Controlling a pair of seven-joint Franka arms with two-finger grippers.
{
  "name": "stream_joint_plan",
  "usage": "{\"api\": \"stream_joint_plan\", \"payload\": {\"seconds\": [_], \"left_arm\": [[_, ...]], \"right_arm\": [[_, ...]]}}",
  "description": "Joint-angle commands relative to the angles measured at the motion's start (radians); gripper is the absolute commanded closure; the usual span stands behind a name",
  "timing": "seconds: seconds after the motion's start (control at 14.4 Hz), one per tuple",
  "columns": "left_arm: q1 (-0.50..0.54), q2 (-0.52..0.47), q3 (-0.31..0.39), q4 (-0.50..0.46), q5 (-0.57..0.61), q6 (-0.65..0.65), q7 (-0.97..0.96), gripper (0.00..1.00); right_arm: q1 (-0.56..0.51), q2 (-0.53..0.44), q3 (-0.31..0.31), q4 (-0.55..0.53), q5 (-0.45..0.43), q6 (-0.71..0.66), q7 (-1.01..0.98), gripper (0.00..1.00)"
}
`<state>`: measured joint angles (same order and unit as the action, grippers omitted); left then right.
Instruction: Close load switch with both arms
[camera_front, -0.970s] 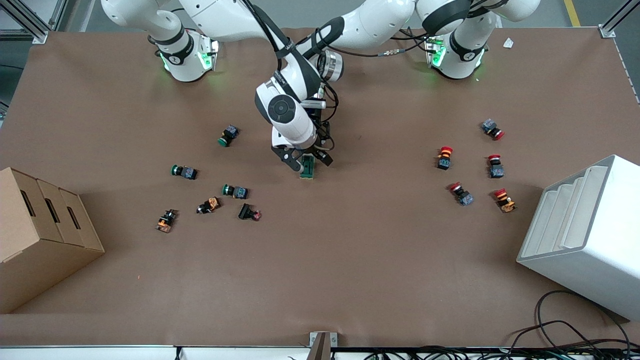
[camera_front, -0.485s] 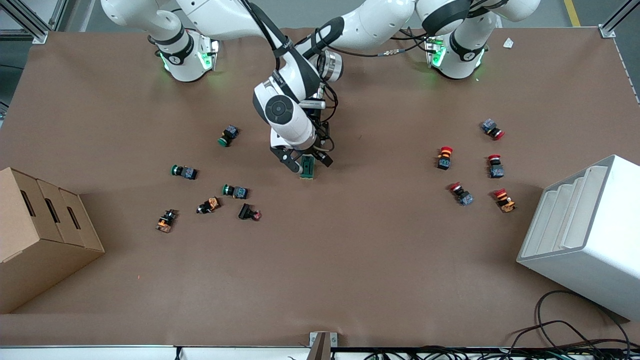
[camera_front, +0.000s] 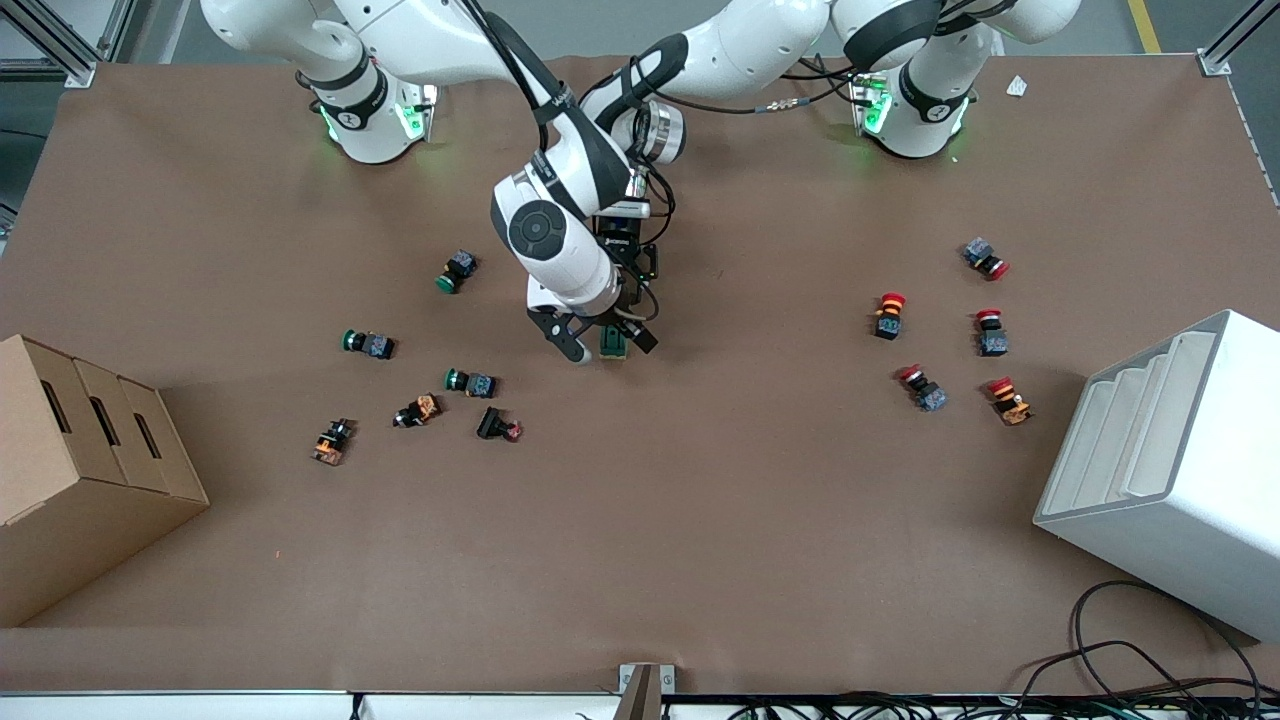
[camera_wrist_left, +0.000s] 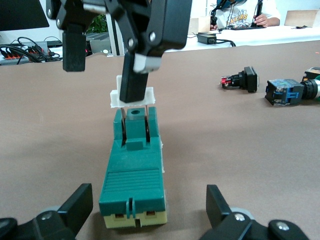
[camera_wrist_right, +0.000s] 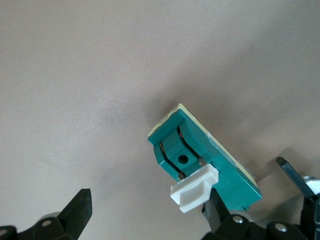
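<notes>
The load switch (camera_front: 613, 343), a dark green block on a cream base, lies on the brown table near its middle. Its white lever (camera_wrist_left: 131, 97) stands raised at the end nearer the front camera. My right gripper (camera_front: 604, 342) is open over that end, and one finger (camera_wrist_left: 134, 80) touches the lever (camera_wrist_right: 195, 189). My left gripper (camera_wrist_left: 149, 205) is open, with a finger on each side of the switch's other end (camera_wrist_left: 134, 180) and gaps between. In the front view the right arm hides it. The right gripper (camera_wrist_right: 147, 207) shows the switch (camera_wrist_right: 210, 150) beside one finger.
Several green, orange and black push buttons (camera_front: 470, 383) lie toward the right arm's end, and several red ones (camera_front: 888, 315) toward the left arm's end. A cardboard box (camera_front: 80, 470) and a white bin (camera_front: 1170, 470) stand at the table's two ends.
The right arm's wrist and gripper have shifted a little toward the right arm's end and the front camera. The switch has stayed in place.
</notes>
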<state>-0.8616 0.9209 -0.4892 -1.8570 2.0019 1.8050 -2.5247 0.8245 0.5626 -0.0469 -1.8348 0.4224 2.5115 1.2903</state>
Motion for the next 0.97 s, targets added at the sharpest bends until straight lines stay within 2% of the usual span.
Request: {"api": "stream_joint_plan", "payload": {"seconds": [0.0, 0.28, 0.9], "left_arm": [[-0.011, 0.016, 0.008, 0.024, 0.018, -0.004, 0.006, 0.00], [-0.011, 0.029, 0.008, 0.027, 0.020, -0.001, 0.012, 0.00], [-0.011, 0.036, 0.012, 0.045, 0.020, -0.003, 0.004, 0.00]], "right_arm": [[-0.007, 0.054, 0.005, 0.058, 0.002, 0.012, -0.012, 0.00], [-0.037, 0.091, 0.004, 0.129, 0.004, 0.007, -0.012, 0.00], [-0.068, 0.118, 0.004, 0.175, 0.004, -0.020, -0.049, 0.00]]}}
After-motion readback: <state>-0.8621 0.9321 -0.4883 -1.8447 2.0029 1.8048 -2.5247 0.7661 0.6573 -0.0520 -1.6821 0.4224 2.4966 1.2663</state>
